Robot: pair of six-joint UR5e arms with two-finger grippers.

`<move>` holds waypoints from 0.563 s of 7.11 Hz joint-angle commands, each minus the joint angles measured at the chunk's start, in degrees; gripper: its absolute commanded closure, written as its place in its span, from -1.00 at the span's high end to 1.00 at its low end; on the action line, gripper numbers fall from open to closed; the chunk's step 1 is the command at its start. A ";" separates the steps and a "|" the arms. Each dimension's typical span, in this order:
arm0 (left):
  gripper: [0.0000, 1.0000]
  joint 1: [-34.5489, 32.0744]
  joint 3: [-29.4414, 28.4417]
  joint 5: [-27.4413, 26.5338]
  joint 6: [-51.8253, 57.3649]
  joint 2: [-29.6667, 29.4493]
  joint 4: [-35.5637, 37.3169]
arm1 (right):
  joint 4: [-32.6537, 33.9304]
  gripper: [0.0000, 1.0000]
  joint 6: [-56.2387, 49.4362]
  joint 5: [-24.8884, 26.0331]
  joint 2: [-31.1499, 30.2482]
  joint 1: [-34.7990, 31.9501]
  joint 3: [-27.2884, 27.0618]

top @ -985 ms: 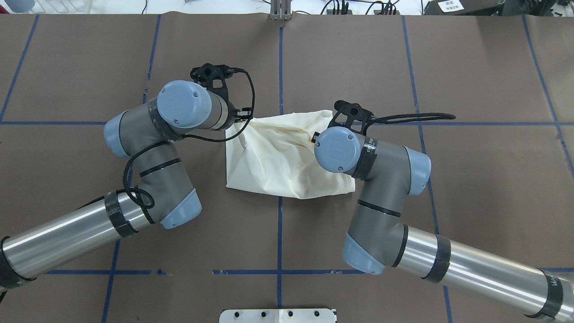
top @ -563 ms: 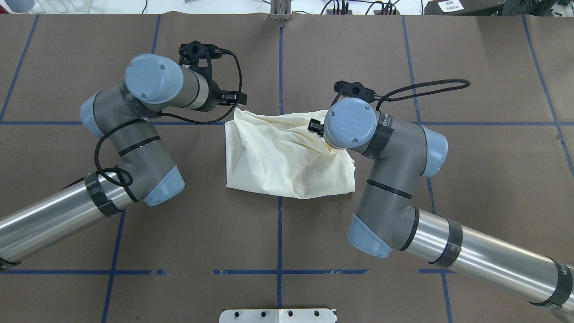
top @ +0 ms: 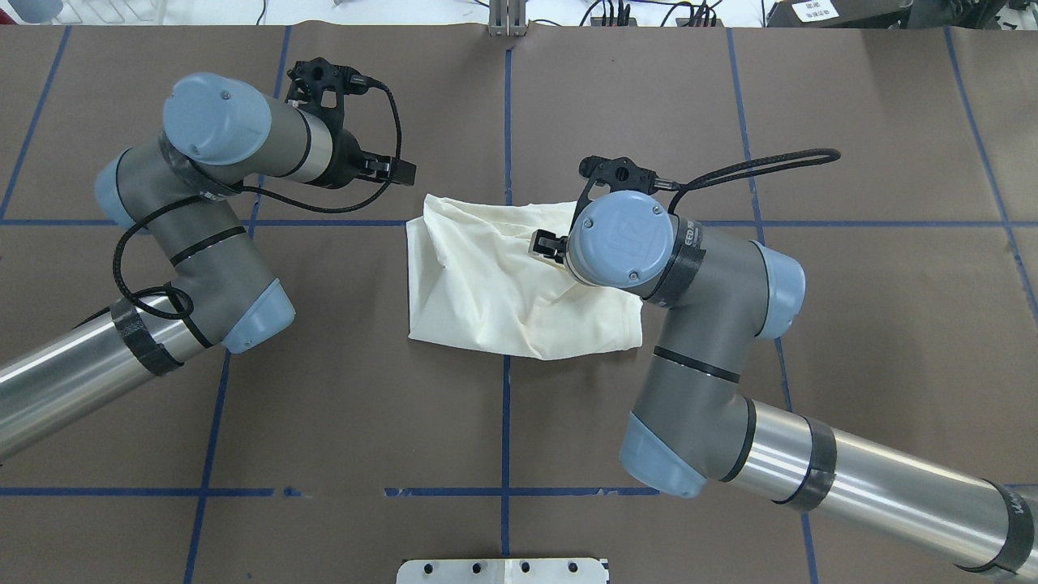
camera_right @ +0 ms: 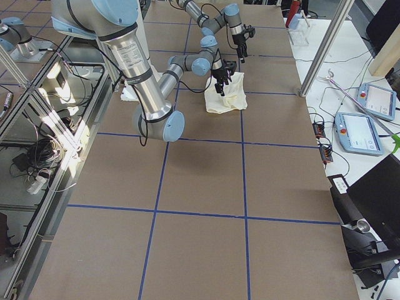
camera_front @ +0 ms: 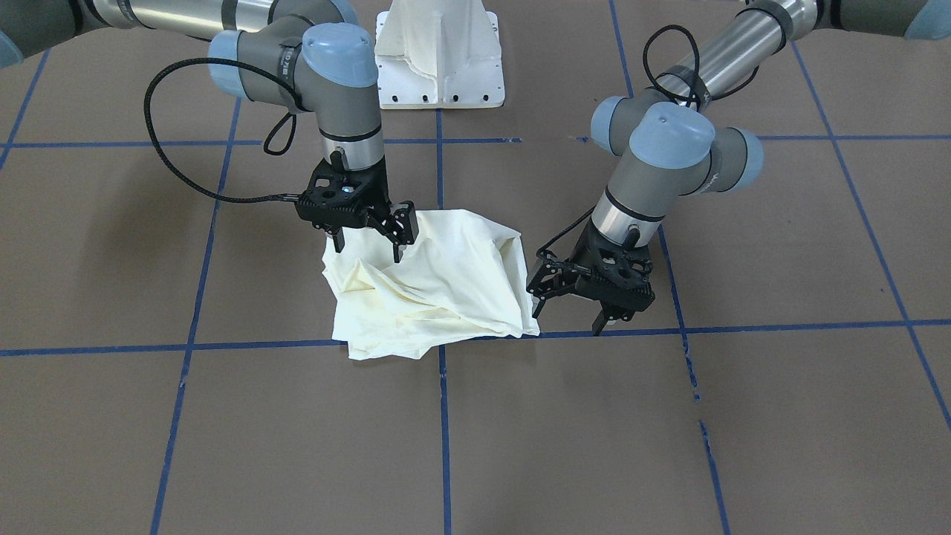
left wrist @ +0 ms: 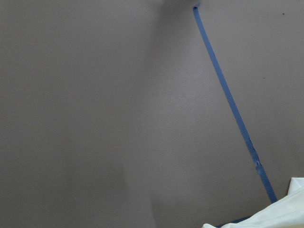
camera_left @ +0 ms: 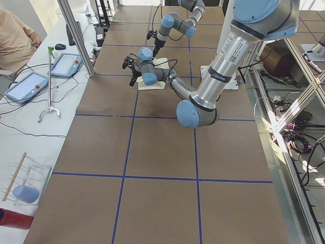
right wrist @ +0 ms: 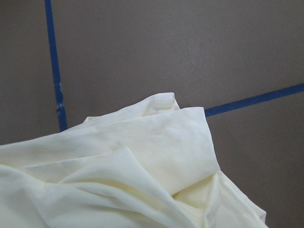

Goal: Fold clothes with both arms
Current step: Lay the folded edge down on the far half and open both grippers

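You have the shirt (top: 486,284) lying crumpled at the middle of the bench (top: 851,122), plain cream side up. It lies astride the blue tape line (top: 506,422) that runs up the centre of the overhead view, and its upper edge sits right at the crossing horizontal line. In the front-facing view the cloth bunches into creased folds toward its lower left, with a smoother flap at its upper right.

Your right pincer (camera_front: 368,253) is left of centre in the front-facing view, pointing down over the shirt's upper left part. Its fingers (camera_front: 401,227) are spread wide with nothing nipped between them; you cannot tell whether the tips touch the cloth. Its wrist camera looks down on folded cream layers filling the lower half of the frame, with bare bench above.

Your left pincer (camera_front: 567,316) is right of centre in that same view, just beside the shirt's right edge and over bare bench. It too is spread, and empty. Its wrist camera shows almost only bench and one tape line, with a corner of the shirt at the lower right.

The white pedestal base (camera_front: 438,59) stands at the top centre of the front-facing view. In the left side view a person (camera_left: 15,35) sits at the upper left, with two tablets (camera_left: 25,86) nearby.
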State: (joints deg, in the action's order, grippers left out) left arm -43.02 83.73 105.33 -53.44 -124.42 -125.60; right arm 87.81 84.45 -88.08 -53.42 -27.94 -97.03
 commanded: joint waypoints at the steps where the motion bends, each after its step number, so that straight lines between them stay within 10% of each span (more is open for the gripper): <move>1: 1.00 -0.04 0.03 0.05 -0.08 0.14 -0.08 | -2.71 1.00 -2.09 4.76 -0.10 1.83 4.89; 3: 1.00 0.05 -0.06 0.05 -0.34 0.14 -0.08 | -5.19 0.77 -4.55 4.94 -0.10 1.66 6.15; 4: 1.00 0.05 -0.15 0.05 -0.43 0.23 -0.08 | -5.10 -0.47 -4.64 4.85 -0.10 0.62 6.15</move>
State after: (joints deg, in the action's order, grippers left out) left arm -42.99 83.68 105.38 -53.76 -124.25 -125.68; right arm 83.13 80.35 -83.30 -53.53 -26.51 -91.16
